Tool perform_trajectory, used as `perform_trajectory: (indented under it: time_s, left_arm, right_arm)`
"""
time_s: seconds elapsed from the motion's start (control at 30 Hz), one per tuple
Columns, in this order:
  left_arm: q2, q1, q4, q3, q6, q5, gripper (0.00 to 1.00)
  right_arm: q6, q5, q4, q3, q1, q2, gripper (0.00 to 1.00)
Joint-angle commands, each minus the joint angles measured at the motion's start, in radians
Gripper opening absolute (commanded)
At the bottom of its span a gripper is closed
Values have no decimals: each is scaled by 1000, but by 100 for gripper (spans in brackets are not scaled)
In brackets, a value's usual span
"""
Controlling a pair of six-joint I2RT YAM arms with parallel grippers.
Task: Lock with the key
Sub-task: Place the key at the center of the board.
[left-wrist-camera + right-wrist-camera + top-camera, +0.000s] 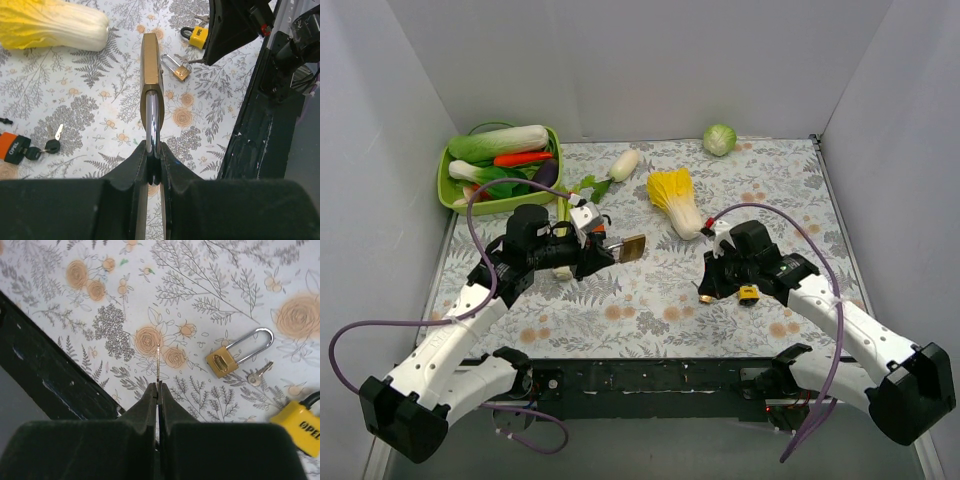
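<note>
From the right wrist the key (158,362) shows edge-on as a thin metal sliver, its bow buried between the pressed-together fingers of the right end effector (158,388). At 4 o'clock from it a yellow padlock (299,426) is cut off by the frame edge. At 2 o'clock a small brass padlock (221,363) with a tall chrome shackle lies on the floral-print worktop (225,290), a loose small key (260,373) just beside it. The left end effector (154,150) pinches the polished steel shackle of the large brass padlock (150,60). Its keyhole is out of sight, and whether its shackle is latched cannot be told. In the overhead view it sits at 9 o'clock from the right end effector, well apart.
</note>
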Motion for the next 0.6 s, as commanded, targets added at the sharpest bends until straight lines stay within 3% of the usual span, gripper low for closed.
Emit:
perform_trajectory:
  time_s: [0.0, 0.13, 0.57]
  left_arm:
    - [-65, 16, 99, -16, -72, -4, 0]
    - [-76, 29, 50, -18, -46, 2, 0]
    - [-111, 29, 7, -35, -37, 23, 0]
  right_arm:
    - [304, 108, 140, -60, 3, 38, 1]
    - [399, 37, 258, -146, 28, 91, 1]
    - [572, 169, 527, -257, 100, 180, 1]
